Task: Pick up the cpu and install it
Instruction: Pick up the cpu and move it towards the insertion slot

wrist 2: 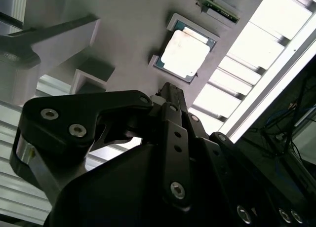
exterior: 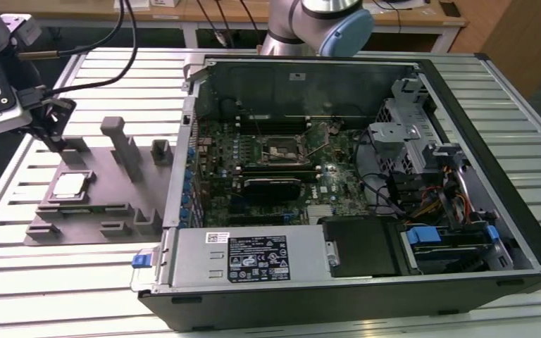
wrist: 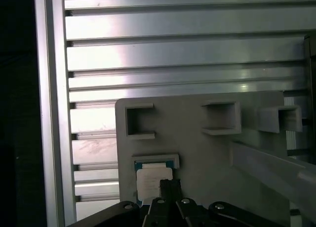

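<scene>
The cpu, a small square chip with a shiny silver top, lies flat in a recess of the grey fixture plate at the exterior view's left. My gripper hangs above the plate's far end, a little behind the cpu and apart from it, shut with nothing in it. In both wrist views the cpu sits just beyond the dark fingertips. The dark, metal-framed motherboard socket lies inside the open computer case.
The open computer case fills the middle and right of the slatted aluminium table. Grey posts and small brackets rise from the fixture plate around the cpu. Cables trail from the arm's wrist.
</scene>
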Robot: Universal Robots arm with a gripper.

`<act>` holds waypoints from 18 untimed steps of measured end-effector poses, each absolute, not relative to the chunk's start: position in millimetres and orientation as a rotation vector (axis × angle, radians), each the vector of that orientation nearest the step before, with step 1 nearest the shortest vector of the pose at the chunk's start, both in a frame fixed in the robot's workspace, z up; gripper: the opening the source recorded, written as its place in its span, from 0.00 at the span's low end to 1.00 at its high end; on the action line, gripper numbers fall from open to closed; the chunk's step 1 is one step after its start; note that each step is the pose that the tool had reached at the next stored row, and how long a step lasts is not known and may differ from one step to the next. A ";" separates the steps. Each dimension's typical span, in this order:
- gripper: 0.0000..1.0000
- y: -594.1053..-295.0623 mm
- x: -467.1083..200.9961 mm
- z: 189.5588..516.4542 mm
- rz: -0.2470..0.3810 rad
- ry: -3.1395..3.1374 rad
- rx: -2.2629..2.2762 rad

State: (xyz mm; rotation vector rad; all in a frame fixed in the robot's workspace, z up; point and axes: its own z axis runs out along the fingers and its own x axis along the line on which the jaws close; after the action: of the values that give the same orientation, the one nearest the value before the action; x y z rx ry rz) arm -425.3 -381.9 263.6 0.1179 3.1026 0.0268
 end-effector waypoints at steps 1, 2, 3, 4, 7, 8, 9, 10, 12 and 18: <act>0.11 -381.9 -425.7 262.4 0.027 3.103 0.118; 0.11 -382.0 -426.1 261.3 0.027 3.102 0.118; 0.11 -382.0 -426.5 260.2 0.027 3.102 0.118; 0.11 -382.0 -427.0 259.2 0.027 3.103 0.118; 0.11 -382.0 -428.1 256.1 0.027 3.102 0.118; 0.11 -382.1 -428.5 254.9 0.026 3.102 0.118; 0.11 -382.1 -428.9 253.9 0.026 3.103 0.118; 0.11 -382.1 -429.2 252.8 0.026 3.103 0.118; 0.11 -382.2 -429.8 250.5 0.026 3.102 0.118; 0.11 -384.4 -430.6 244.0 0.026 3.103 0.118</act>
State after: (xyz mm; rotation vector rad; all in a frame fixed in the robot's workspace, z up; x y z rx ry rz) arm -430.6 -384.4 244.0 0.1180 3.1025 0.0262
